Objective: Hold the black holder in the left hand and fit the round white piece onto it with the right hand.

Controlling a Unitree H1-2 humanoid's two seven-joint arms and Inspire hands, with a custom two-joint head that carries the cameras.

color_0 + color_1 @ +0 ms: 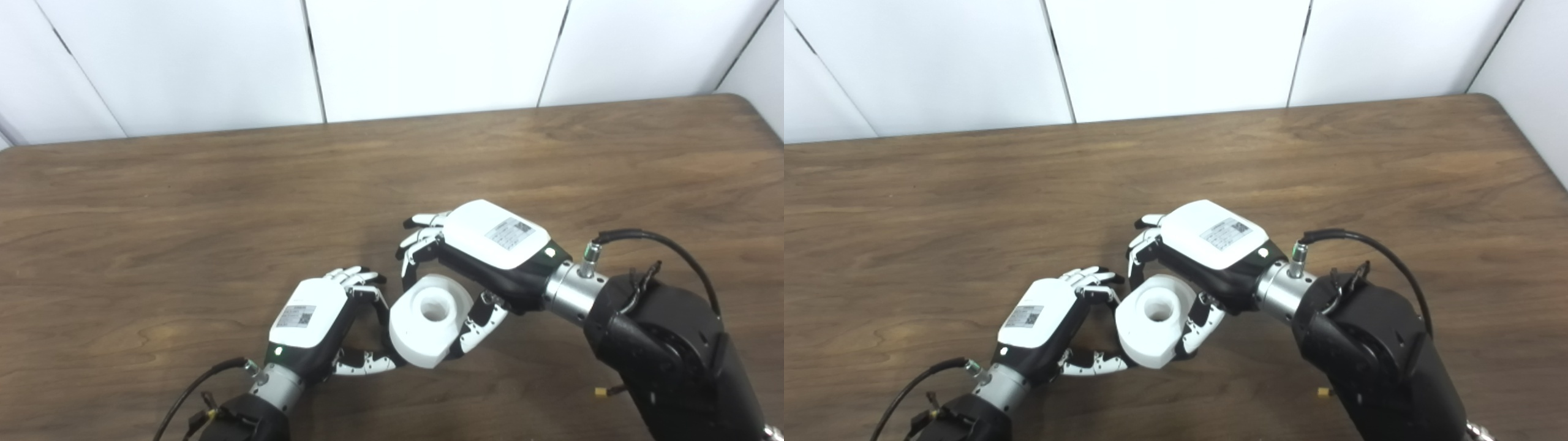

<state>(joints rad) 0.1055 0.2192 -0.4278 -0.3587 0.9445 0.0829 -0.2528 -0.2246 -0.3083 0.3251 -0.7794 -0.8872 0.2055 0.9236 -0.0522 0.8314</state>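
Observation:
The round white piece, thick with a round hole in its middle, hangs between my two hands just above the wooden table. My right hand is shut on it, fingers over its far rim and thumb against its near right side. My left hand curls in from the left, fingers at the piece's left edge and thumb under its lower left. The black holder is not in sight.
The brown wooden table stretches away to white wall panels at the back. Its right rear corner is rounded. A small yellow connector hangs by my right forearm.

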